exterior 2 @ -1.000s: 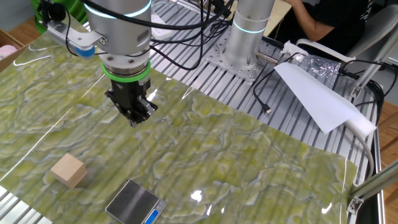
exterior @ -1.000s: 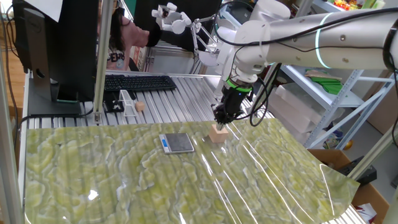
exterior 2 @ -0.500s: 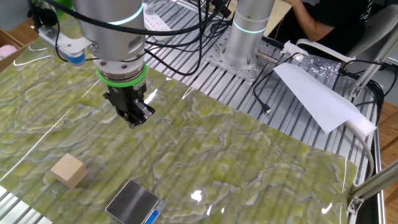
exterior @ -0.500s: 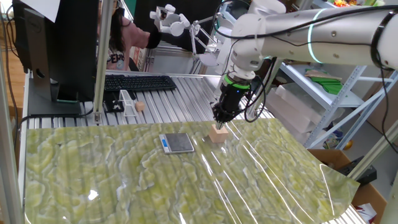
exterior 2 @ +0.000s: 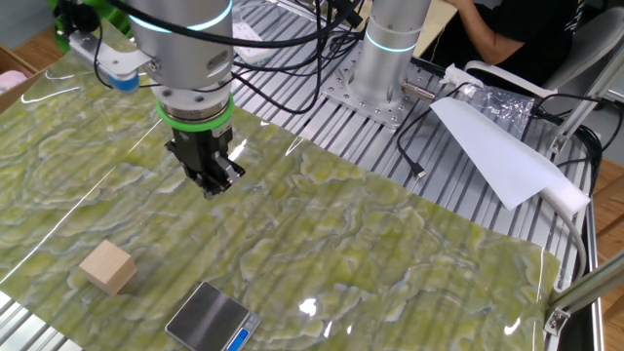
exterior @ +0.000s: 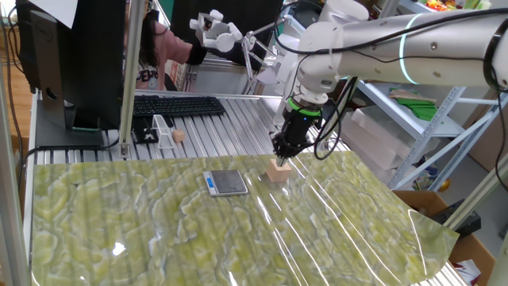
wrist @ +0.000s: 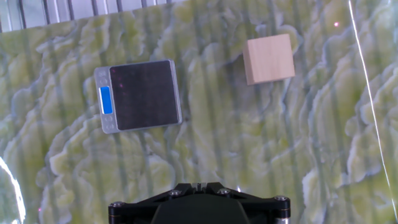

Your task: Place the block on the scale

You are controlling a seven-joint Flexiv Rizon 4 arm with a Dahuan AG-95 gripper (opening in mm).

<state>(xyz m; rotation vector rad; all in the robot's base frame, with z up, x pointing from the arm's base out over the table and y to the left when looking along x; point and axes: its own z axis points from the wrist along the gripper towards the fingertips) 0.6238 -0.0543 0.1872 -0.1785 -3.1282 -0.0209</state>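
Block [exterior: 277,171]: light tan wooden cube, sitting flat on the green marbled mat [exterior: 159,230], plain faces, untouched. Also visible near the lower left edge of the other fixed view [exterior 2: 107,267] and at upper right in the hand view [wrist: 268,58].

Scale [exterior: 226,183]: small, flat, square, dark grey top plate, blue strip on its left edge. Lying on the same mat near the block with a strip of bare mat between them, not touching. Nothing on the plate. Seen in the other fixed view [exterior 2: 214,317] at the bottom edge, and in the hand view [wrist: 138,95] to the left of the block, slightly skewed, blue display on its left side.

Gripper [exterior: 282,151]: hanging above the mat, pointing down, not in contact with block or scale. In one fixed view lined up just above and behind the block; in the other fixed view [exterior 2: 208,181] well up the mat from both block and scale. Fingers close together at the tips, holding nothing; cannot tell for sure whether fully closed. Only the dark base of the hand visible at the bottom of the hand view.

Beyond the mat: ribbed aluminium table [exterior: 238,119], black keyboard [exterior: 176,105] at the back, a tiny tan block [exterior: 178,136] beside a small clear stand [exterior: 163,132], a dark monitor [exterior: 75,59] at the left.
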